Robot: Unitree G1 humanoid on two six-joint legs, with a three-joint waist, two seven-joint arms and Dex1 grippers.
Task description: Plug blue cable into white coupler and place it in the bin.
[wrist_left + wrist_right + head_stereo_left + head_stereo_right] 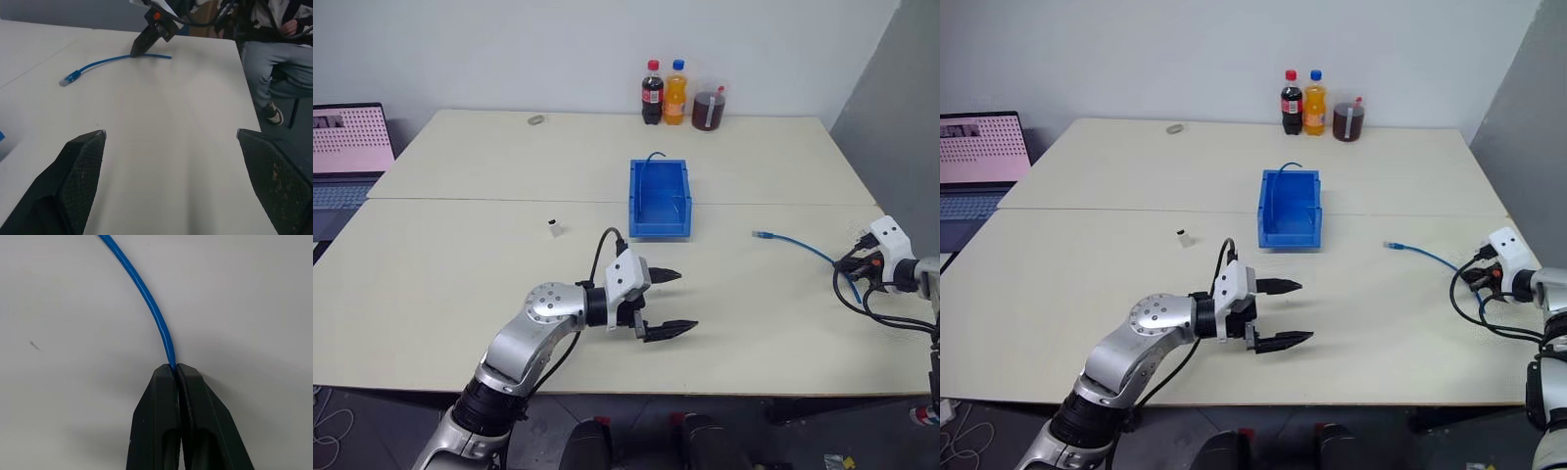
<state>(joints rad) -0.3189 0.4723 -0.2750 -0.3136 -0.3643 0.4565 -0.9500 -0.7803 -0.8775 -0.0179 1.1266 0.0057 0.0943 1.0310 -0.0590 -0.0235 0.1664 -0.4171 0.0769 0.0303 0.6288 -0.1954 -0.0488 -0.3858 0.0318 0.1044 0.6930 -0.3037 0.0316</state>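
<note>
The right end effector (176, 369) is sitting at the far right edge of the pale surface (460, 284), its two black fingers (156, 421) pressed together and pinching the blue cable (798, 245). In the right wrist view the cable is running straight out from between the closed tips and curving away across the surface. From the grip the cable is lying flat and stretching leftward, toward the middle of the surface, ending in a small plug (762, 235) that is resting free, well apart from the bin (660, 200).

The left end effector (671, 304) is hovering over the near middle of the surface with its fingers spread wide apart and nothing between them, pointing toward the right. In its wrist view the two dark textured fingertips (80, 166) are framing bare surface, with the cable and the right end effector farther off.

The bin is standing open-topped at the centre of the surface, beyond the left end effector. A thin blue strand is showing at its far rim; what it is cannot be told. The white coupler (554, 228) is standing alone to the left of the bin, near it but not touching, and apart from both end effectors.

At the far edge three drink containers (680, 95) are standing in a row. A laptop (347, 157) is sitting open at the left. A person's legs (274, 78) are showing beyond the right edge of the surface in the left wrist view.
</note>
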